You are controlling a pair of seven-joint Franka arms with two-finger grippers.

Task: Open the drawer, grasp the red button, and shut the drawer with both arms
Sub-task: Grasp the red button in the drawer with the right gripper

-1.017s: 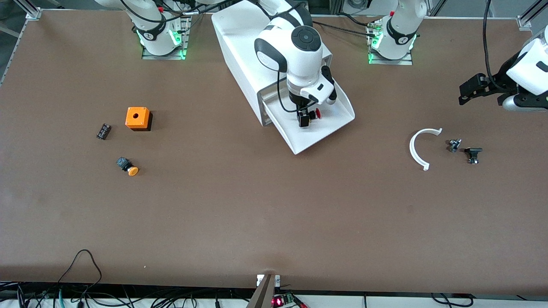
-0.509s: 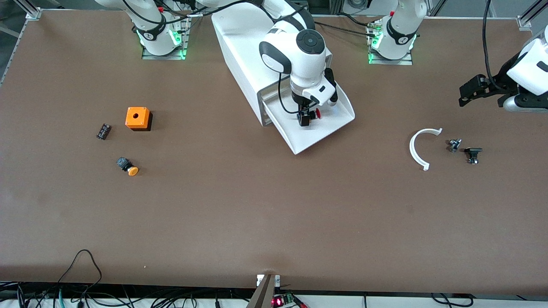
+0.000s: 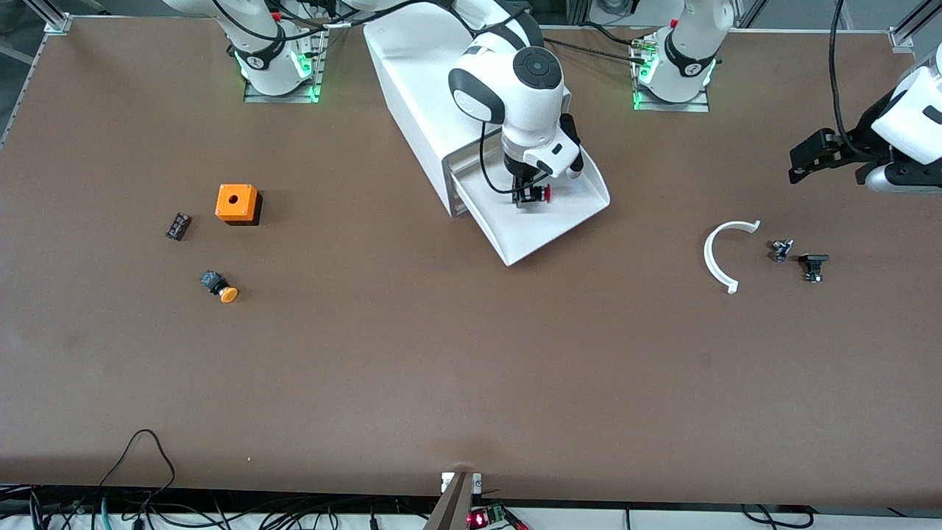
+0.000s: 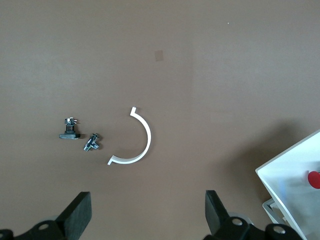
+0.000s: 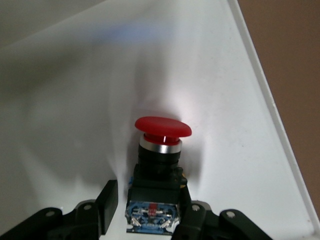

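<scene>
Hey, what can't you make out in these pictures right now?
- Front view: the right gripper, down in the drawer, covers the button except its red cap.
- Left wrist view: the picture's edge cuts off the drawer and button.
- Front view: two metal parts beside the white curved piece, too small to identify.
- The left gripper waits open at the left arm's end of the table.

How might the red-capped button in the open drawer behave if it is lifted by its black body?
The button looks rigid, so it should not bend. Its wide round cap overhangs the narrower body, so, lying on its side in the drawer, it may roll if nudged. The blocky body offers the right claw flat sides, probably a secure hold.
</scene>
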